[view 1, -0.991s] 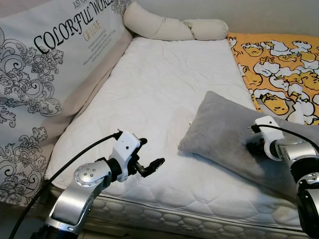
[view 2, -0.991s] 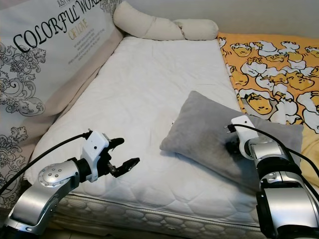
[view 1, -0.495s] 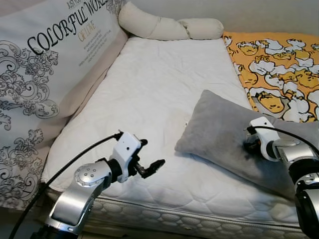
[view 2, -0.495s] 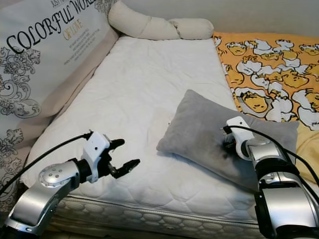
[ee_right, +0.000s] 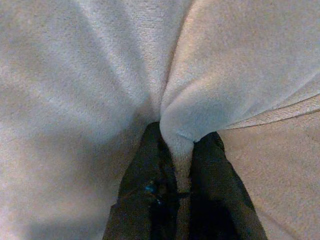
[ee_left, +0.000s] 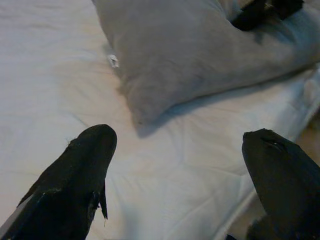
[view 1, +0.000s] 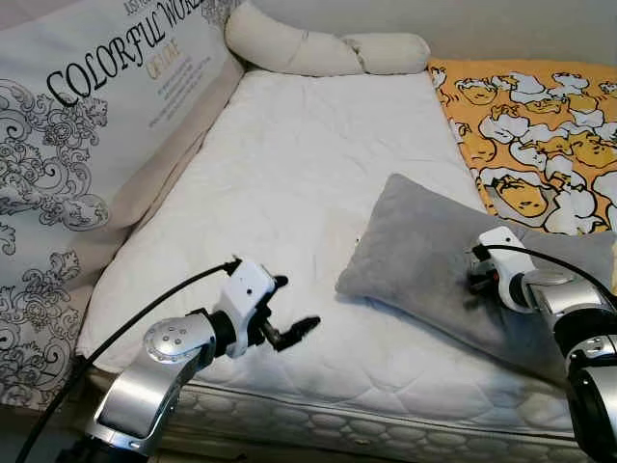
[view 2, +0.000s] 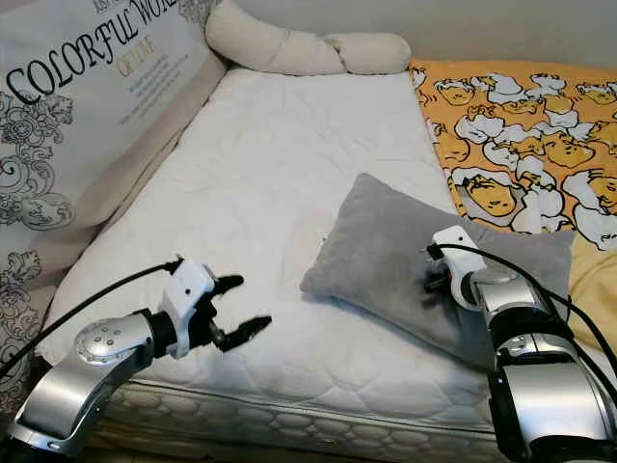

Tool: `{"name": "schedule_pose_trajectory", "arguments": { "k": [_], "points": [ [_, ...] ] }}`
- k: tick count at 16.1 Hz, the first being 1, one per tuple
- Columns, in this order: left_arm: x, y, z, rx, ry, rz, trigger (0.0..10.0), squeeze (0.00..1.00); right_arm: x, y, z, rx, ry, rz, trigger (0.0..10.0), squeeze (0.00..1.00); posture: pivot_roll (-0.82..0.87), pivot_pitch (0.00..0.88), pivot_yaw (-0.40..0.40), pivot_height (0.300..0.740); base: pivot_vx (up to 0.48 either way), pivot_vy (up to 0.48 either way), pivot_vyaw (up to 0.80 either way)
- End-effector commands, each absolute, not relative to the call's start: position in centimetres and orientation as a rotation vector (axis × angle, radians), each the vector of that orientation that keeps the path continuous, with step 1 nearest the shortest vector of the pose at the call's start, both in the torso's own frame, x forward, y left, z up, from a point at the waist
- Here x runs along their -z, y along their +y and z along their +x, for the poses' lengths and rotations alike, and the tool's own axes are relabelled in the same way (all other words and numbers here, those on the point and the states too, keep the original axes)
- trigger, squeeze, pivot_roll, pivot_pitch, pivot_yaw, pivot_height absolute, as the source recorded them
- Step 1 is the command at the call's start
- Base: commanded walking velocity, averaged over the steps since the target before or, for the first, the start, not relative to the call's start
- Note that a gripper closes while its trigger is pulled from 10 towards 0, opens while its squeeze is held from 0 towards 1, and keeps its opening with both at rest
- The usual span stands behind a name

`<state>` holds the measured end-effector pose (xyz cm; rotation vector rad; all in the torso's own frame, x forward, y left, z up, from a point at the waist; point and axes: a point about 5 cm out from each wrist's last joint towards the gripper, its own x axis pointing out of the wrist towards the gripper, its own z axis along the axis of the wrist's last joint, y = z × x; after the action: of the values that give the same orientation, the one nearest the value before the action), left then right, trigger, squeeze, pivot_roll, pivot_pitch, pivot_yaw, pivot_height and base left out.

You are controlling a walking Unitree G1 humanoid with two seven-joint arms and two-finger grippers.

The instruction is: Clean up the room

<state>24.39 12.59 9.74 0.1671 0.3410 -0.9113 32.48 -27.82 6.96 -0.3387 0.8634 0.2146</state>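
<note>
— What do you have nearest to you now?

— Nearest is your left gripper (view 1: 286,307). It hangs just over the front edge of the white mattress (view 1: 299,183), and its two black fingers (ee_left: 80,170) are spread wide with nothing between them. From its wrist camera you look along the sheet toward the grey pillow (view 1: 424,260).

— And the right one?

— Your right gripper (ee_right: 177,145) is on the pillow, at the pillow's middle. Its jaws are pressed together on a fold of the grey cloth (you see the fabric bunched up between the two fingers in the right wrist view). So it is pinching the pillow.

— Where does the pillow lie?

— It lies flat on the mattress, toward the front and the right side. Its far right corner touches the orange blanket (view 1: 530,116) with the yellow cartoon figures, which covers the right side of the bed.

— What is further back?

— Along the left side stands a big white cushion (view 1: 87,125) with black ornaments and the printed word "COLORFUL". It leans against the left edge of the bed. At the far end of the mattress a long cream bolster (view 1: 318,48) lies across, near the wall.
</note>
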Motion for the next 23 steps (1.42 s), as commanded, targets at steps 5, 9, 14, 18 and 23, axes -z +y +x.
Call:
{"name": "schedule_pose_trajectory", "arguments": {
  "k": [5, 9, 14, 18, 23],
  "points": [
    [-9.6, 12.7, 24.4, 0.961, 0.375, 0.186, 10.0, 0.00, -6.6, -26.7, 32.4, -0.282, 0.877, -0.226, 0.0, 0.00, 0.01, 0.000, 0.048, 0.740, 0.000, 0.000, 0.00],
    [-9.7, 12.9, 24.9, 0.948, 0.371, 0.210, 10.0, 0.00, -8.6, -26.1, 33.6, -0.318, 0.797, -0.136, 0.0, 0.00, 0.01, 0.000, 0.045, 0.740, 0.000, 0.000, 0.00],
    [-10.5, 14.5, 25.5, 0.875, 0.340, 0.232, 10.0, 0.00, -15.3, -23.3, 35.7, -0.456, 0.597, 0.200, 0.0, 0.00, 0.01, 0.000, 0.050, 0.740, 0.000, 0.000, 0.00],
    [-11.0, 16.0, 26.2, 0.825, 0.331, 0.253, 10.0, 0.00, -18.5, -20.0, 35.7, -0.533, 0.551, 0.440, 0.0, 0.00, 0.01, 0.000, 0.047, 0.740, 0.000, 0.000, 0.00],
    [-11.5, 17.1, 26.4, 0.784, 0.318, 0.262, 10.0, 0.00, -19.2, -15.9, 35.0, -0.517, 0.507, 0.735, 0.0, 0.00, 0.02, 0.000, 0.041, 0.740, 0.000, 0.000, 0.00]
  ]
}}
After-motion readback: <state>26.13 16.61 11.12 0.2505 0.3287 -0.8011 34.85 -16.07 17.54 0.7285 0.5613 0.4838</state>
